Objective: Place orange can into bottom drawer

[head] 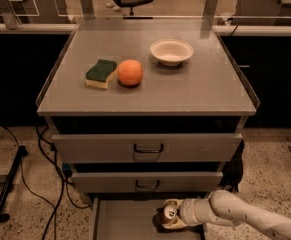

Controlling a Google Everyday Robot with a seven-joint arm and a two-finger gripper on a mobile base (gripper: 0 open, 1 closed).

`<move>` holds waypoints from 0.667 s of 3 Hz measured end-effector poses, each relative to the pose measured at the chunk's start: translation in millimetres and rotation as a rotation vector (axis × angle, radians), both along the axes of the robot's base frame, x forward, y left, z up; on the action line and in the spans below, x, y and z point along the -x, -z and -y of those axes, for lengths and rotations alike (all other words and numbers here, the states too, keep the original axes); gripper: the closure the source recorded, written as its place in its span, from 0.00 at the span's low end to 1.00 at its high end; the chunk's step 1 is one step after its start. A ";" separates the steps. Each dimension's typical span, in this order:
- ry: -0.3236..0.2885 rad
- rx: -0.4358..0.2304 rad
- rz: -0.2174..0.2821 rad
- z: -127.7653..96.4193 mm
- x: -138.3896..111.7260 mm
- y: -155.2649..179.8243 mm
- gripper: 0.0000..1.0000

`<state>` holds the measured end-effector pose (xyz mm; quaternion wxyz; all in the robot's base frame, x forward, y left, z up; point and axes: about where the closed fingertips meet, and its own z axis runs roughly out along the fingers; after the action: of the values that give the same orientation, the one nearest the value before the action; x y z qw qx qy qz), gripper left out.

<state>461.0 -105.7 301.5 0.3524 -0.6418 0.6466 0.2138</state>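
The orange can (167, 215) shows its silver top with pull tab at the bottom of the camera view, upright over the floor of the bottom drawer (125, 221). That drawer is pulled out, a shallow grey tray below the two handled drawers. My gripper (169, 215) reaches in from the lower right on a white arm (235, 215) and is shut on the can, with its fingers on either side of it. Whether the can rests on the drawer floor is hidden.
On the cabinet top (210, 89) lie a green and yellow sponge (101, 73), a round orange fruit (130, 72) and a white bowl (171, 51). Cables (50, 164) and a black stand leg (7, 189) lie on the floor at the left.
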 end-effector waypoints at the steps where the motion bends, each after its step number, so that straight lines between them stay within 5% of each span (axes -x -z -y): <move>1: -0.021 0.034 -0.004 -18.6 -19.1 30.8 1.00; 2: -0.023 0.050 -0.022 -24.4 -27.8 56.6 1.00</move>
<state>488.8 -81.3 244.9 0.3268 -0.6554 0.6482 0.2085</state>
